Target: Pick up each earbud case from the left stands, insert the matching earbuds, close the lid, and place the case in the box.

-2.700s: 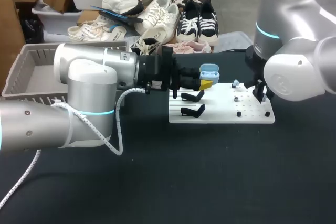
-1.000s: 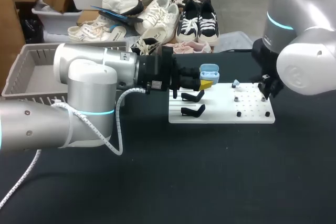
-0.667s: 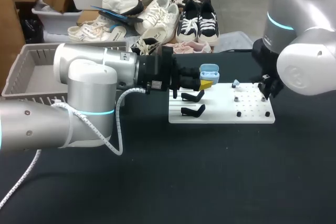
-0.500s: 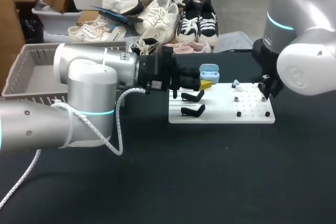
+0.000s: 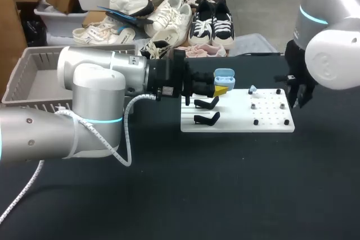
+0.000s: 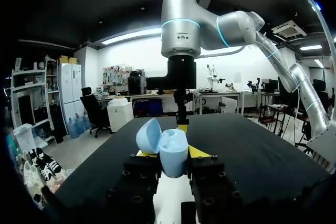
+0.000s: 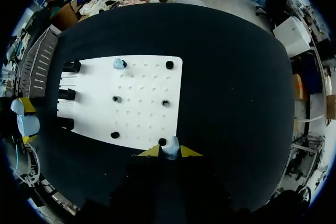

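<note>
My table [image 5: 225, 184] has a flat black top, matt and plain. A white board [image 5: 236, 123] lies flat on it, toward the far side and a little right of the middle, with its long edges running across in front of me. The right part of the board is drilled with rows of small holes. A grey slatted basket [image 5: 34, 82] sits at the far left corner, well apart from the board. A white coiled cable [image 5: 22, 198] trails over the near left corner; I cannot tell whether it rests on the top.
</note>
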